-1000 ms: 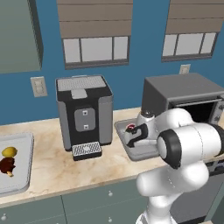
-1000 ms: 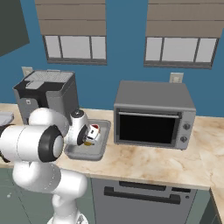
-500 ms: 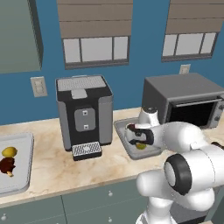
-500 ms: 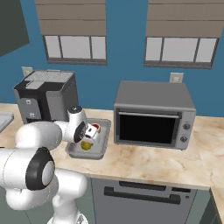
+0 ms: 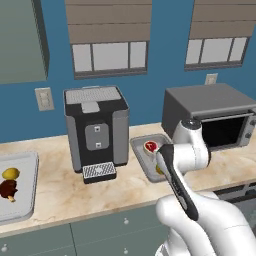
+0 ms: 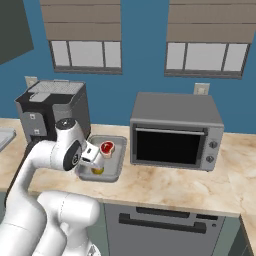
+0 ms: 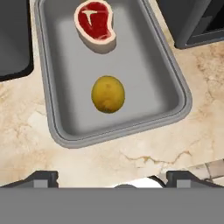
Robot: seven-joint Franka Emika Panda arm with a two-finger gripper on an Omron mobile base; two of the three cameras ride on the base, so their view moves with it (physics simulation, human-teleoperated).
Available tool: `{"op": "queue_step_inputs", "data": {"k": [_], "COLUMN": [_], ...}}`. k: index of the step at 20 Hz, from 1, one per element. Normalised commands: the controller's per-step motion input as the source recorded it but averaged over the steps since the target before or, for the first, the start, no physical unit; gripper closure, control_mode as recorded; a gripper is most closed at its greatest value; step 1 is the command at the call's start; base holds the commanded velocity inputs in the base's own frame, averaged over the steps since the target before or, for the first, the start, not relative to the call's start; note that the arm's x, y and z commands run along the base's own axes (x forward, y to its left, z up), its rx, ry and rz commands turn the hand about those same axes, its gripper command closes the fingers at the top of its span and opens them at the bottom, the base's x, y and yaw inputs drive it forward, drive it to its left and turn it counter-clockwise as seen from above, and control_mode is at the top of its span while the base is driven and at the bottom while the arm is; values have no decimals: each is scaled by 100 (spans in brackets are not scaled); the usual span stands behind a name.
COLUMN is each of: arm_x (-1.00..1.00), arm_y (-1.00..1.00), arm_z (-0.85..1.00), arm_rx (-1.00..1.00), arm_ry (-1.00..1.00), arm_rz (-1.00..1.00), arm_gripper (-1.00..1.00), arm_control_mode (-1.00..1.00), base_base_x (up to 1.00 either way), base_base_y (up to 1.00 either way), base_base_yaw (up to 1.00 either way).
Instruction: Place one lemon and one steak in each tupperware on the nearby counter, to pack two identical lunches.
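Observation:
The right tupperware (image 7: pixel 175 83) lies on the counter (image 7: pixel 144 153) beside the toaster oven. In it a red steak (image 7: pixel 95 24) lies at the far end, with a yellow lemon (image 7: pixel 108 94) loose in the middle. My gripper (image 7: pixel 113 178) hovers open above the tray's near rim, its fingertips (image 7: pixel 41 178) spread wide and holding nothing. In the right base view the gripper (image 6: pixel 96 164) hangs just over the lemon (image 6: pixel 98 170), near the steak (image 6: pixel 107 147). The second tupperware (image 5: pixel 22 200) at the far left holds another lemon (image 5: pixel 11 173) and steak (image 5: pixel 7 189).
A dark coffee machine (image 5: pixel 97 132) stands between the two trays. The grey toaster oven (image 6: pixel 175 132) sits right of the near tray. Bare counter (image 6: pixel 200 185) stretches in front of the oven. My own arm (image 5: pixel 175 170) hides part of the near tray in the left base view.
The gripper has opened and let the lemon go into the tray beside the oven. The hand has risen a little above it and the arm has swung round.

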Motion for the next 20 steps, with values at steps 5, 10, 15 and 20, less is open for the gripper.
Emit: {"op": "queue_step_inputs", "data": {"k": [5, 10, 15, 20], "arm_x": [-96, -70, -48, -17], "arm_y": [35, 68, 76, 41], "arm_z": [74, 95, 74, 11], "arm_rx": [-10, -27, -33, -16], "arm_ry": [-1, -25, -21, -7], "arm_rz": [-1, 0, 0, 0], "arm_gripper": [-100, -100, -100, -100], "arm_control_mode": [-100, -100, -100, -100], "base_base_x": [0, 0, 0, 0], "base_base_y": [0, 0, 0, 0], "base_base_yaw": [0, 0, 0, 0]}}
